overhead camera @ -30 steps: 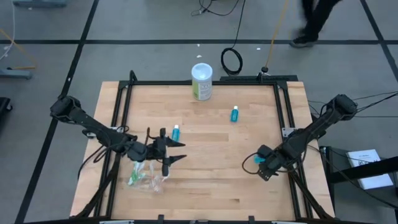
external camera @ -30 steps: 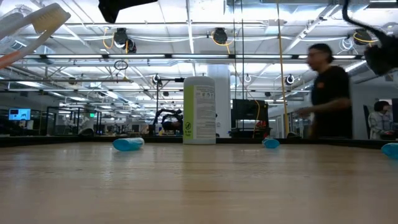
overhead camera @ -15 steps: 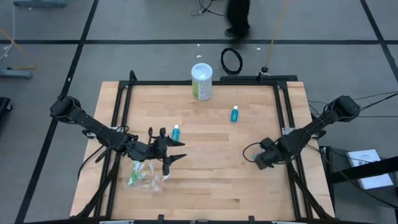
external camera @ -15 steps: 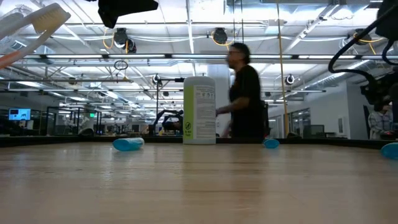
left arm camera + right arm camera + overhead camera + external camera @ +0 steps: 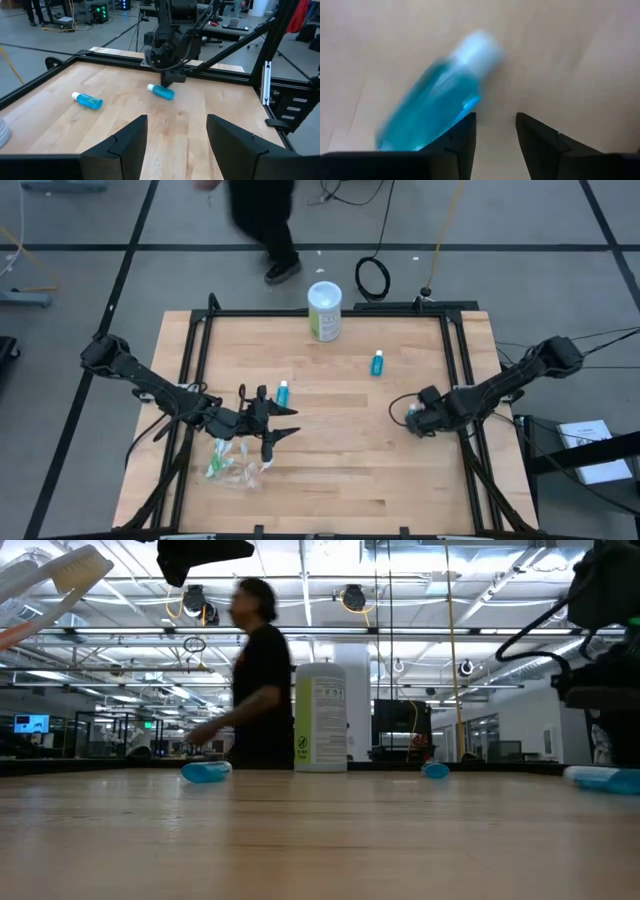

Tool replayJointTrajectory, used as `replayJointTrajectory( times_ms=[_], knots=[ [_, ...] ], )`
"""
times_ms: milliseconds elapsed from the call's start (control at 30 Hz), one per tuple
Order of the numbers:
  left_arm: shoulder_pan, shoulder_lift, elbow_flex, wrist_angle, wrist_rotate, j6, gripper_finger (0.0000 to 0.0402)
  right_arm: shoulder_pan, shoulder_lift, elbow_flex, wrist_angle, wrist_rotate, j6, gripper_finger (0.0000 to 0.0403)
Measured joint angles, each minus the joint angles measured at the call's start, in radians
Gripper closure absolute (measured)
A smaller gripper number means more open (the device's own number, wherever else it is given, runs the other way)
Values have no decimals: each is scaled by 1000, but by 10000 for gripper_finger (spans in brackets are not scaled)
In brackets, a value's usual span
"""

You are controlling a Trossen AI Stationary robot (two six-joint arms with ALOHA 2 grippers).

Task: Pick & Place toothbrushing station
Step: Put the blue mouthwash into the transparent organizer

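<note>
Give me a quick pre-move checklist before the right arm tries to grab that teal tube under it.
1. Right gripper over the target: ok. It hangs low above the teal tube near the table's right edge.
2. Tube between the fingers: not ok. In the right wrist view the tube lies off to one side of the gap, not centred.
3. Right fingers parted enough: cannot tell. A gap shows, but it looks narrow against the tube.
4. Left gripper out of the way: ok. It waits open on the table's left side, by the clear plastic bag.
5. Other tubes clear: ok. Two more lie apart, mid-table and.
6. Person clear of the table: ok, walking behind it.
</note>
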Motion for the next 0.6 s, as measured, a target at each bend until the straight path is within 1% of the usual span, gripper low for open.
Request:
replayJointTrajectory(
  times_ms=[133,167,233,333,500,600],
  knots=[
    [0,0,0,0,0,-2,190,-9,-28,-6,19,233,-4,276],
    [0,0,0,0,0,-2,190,-10,-36,-6,25,269,-5,277],
    [0,0,0,-3,0,-5,190,-10,-51,-5,40,298,-25,280],
    [-3,0,0,-6,4,-6,190,-12,-68,-4,47,306,-102,283],
    [-3,0,0,-14,16,-6,190,-3,-120,-3,71,394,-202,283],
    [-3,0,0,-17,19,-5,190,-13,-142,-3,117,400,-232,280]
  ],
)
